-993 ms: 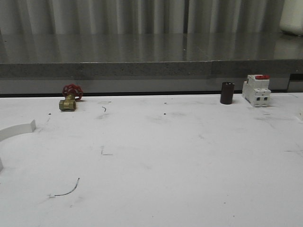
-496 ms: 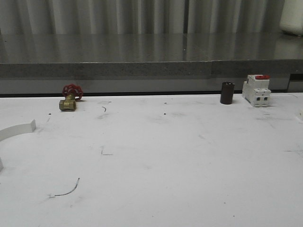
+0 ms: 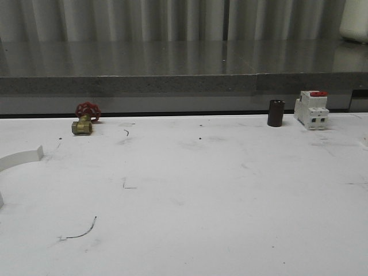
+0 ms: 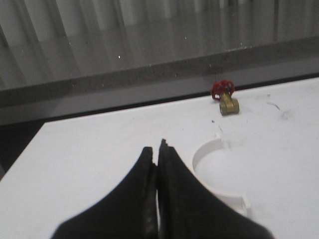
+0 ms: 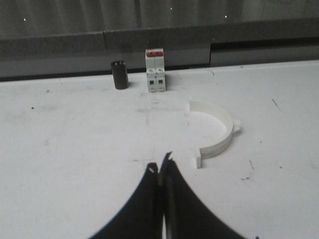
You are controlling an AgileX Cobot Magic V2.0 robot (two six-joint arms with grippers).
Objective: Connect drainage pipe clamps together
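Two white half-ring drainage pipe clamps lie apart on the white table (image 3: 201, 190). One clamp (image 3: 23, 156) lies at the table's far left edge; in the left wrist view this clamp (image 4: 200, 153) sits just beside my left gripper (image 4: 157, 149), which is shut and empty above the table. The other clamp (image 5: 222, 143) lies flat a short way ahead of and beside my right gripper (image 5: 160, 167), which is also shut with nothing in it.
A brass valve with a red handle (image 3: 84, 122) stands at the back left. A black cylinder (image 3: 276, 112) and a white circuit breaker with a red top (image 3: 311, 109) stand at the back right. A grey ledge runs behind the table.
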